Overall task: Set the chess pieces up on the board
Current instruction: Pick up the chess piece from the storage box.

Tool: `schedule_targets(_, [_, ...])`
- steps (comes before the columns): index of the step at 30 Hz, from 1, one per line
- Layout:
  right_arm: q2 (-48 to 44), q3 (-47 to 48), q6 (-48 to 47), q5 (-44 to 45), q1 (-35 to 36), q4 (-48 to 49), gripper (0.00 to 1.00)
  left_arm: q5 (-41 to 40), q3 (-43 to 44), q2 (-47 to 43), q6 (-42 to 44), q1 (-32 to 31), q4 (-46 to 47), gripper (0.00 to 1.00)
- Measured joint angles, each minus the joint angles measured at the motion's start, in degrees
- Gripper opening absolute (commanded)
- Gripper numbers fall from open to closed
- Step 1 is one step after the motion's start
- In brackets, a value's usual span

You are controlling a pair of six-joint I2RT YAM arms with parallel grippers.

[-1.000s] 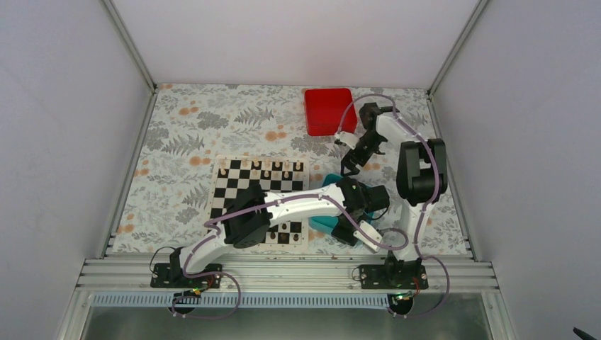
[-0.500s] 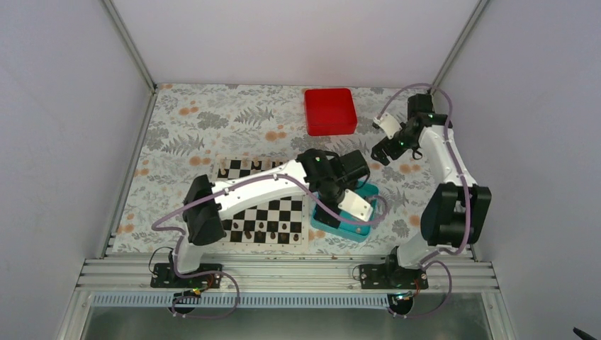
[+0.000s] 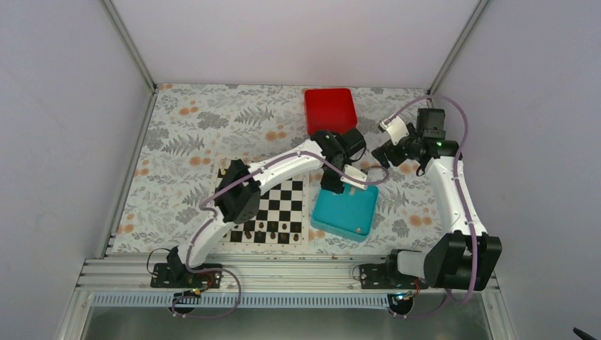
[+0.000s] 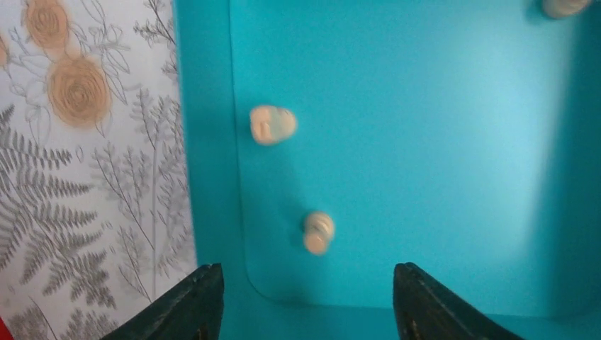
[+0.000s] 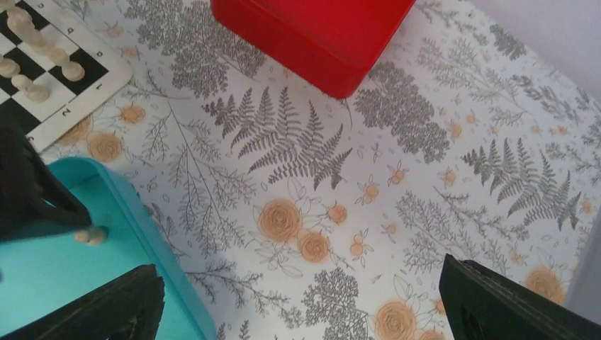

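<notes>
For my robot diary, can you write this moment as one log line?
left gripper: open over teal tray | right gripper: open, empty | chess pieces: some loose in tray

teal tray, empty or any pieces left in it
Not empty. The teal plastic tray holds small cream chess pieces: the left wrist view shows two on its floor, a third at the top edge.

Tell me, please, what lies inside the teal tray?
Three pale pieces show on the tray floor: two near one corner, a third cut off at the picture's edge. In the top view the left gripper covers the tray's far edge, hiding anything there.
</notes>
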Motion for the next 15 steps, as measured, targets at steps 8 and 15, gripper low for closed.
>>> schedule_targets(8, [-0.3, -2.3, 1.9, -1.8, 0.0, 3.5, 1.00, 0.0, 13.4, 10.7, 1.6, -0.3, -6.1, 0.39])
schedule_targets(15, [-0.3, -3.8, 3.3, -2.9, -0.1, 5.6, 1.00, -0.8, 11.0, 10.7, 2.0, -0.4, -7.0, 0.38])
